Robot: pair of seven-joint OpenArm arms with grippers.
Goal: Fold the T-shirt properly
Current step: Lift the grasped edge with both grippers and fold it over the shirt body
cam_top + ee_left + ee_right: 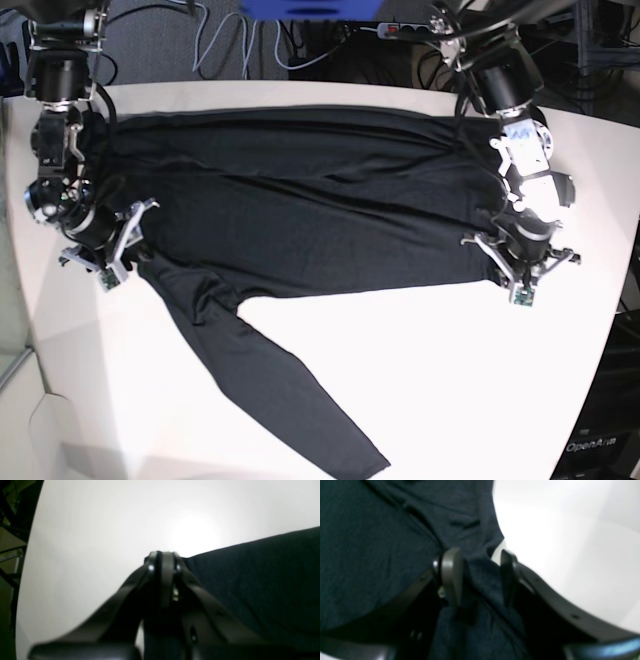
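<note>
Black, thin cloth covered most of the table (420,380): the shirt (300,220) lay spread across the far half, body stretched between the two arms, with one long sleeve trailing off toward the near edge.

From where I stood, the risk looked to be on the right side. The right gripper (478,576) had its jaws parted, straddling a bunched ridge of fabric at the shirt's edge without pinching it. If it shut on too little cloth, or on only the top layer, the hem could have slipped out as soon as the arm lifted, and the fold would have gone crooked. The loose sleeve might also have dragged and rumpled under the body.

The left gripper (163,562) was closed tight at the shirt's other edge, tips pressed together right where the cloth met the white tabletop. Whether fabric was actually caught between them I could not tell.
</note>
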